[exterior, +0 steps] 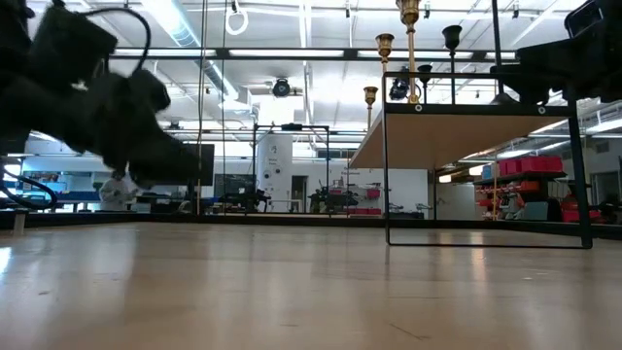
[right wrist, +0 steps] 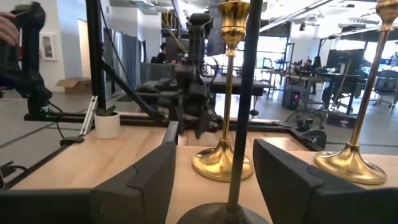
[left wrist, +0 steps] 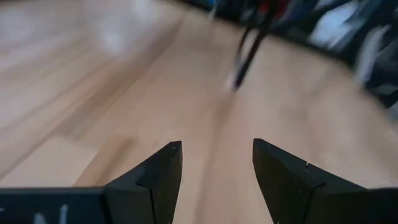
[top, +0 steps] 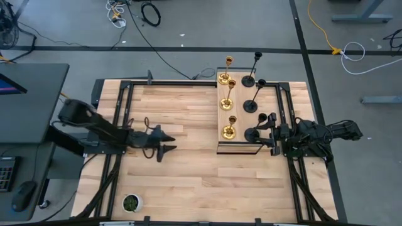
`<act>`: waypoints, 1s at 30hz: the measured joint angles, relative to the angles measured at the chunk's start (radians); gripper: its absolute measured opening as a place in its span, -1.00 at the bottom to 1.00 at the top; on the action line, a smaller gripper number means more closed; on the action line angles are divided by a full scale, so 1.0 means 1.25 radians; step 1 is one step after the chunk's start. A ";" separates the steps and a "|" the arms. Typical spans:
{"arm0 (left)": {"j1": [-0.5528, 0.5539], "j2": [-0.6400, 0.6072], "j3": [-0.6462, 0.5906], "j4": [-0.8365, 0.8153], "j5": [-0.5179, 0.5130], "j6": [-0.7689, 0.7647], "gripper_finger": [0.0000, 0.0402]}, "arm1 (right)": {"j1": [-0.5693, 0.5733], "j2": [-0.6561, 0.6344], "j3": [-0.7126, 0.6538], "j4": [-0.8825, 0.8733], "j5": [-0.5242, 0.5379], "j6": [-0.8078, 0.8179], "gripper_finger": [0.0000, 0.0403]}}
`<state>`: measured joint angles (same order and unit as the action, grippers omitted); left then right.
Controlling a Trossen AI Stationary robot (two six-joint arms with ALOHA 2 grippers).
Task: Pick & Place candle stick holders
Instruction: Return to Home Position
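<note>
Three gold candle stick holders and three black ones stand upright on their round bases in two rows on a raised wooden stand. My right gripper is open beside the nearest black holder. In the right wrist view that holder's thin stem rises between my fingers without touching them, and a gold holder stands just beyond it. My left gripper is open over bare wood left of the stand, with nothing between its fingers.
The stand's thin black legs rise from the table and carry its top well above the wood. A small white pot with a green plant sits near the table's near left corner. A black frame runs around the table.
</note>
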<state>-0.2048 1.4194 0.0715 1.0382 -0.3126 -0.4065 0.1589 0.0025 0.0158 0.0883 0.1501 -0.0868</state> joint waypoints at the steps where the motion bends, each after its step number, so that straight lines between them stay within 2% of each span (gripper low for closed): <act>1: -0.010 -0.029 0.000 -0.001 0.000 0.000 -0.02 | 0.000 0.000 0.000 0.000 0.000 0.000 0.06; 7: -0.058 -0.210 0.000 0.003 0.000 0.000 -0.02 | 0.000 0.000 0.000 0.000 -0.001 -0.006 0.06; 13: -0.070 -0.376 0.000 0.004 0.000 0.000 -0.02 | 0.000 0.000 0.000 0.000 -0.001 -0.001 0.06; 23: -0.061 -0.536 0.000 0.002 0.003 -0.002 -0.02 | 0.000 0.000 0.000 0.000 -0.001 -0.001 0.06; 26: -0.025 -0.618 0.000 0.002 0.005 -0.079 -0.02 | 0.000 0.000 0.000 0.000 -0.001 -0.001 0.06; 28: 0.005 -0.688 -0.010 0.003 0.037 -0.077 -0.02 | 0.000 0.000 0.000 0.000 -0.001 -0.001 0.06; 30: 0.033 -0.771 -0.045 -0.019 0.116 0.036 -0.02 | 0.000 0.000 0.000 0.000 -0.001 -0.001 0.06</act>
<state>-0.1629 0.4554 0.0153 1.0139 -0.1677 -0.3612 0.1587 0.0029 0.0158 0.0879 0.1493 -0.0875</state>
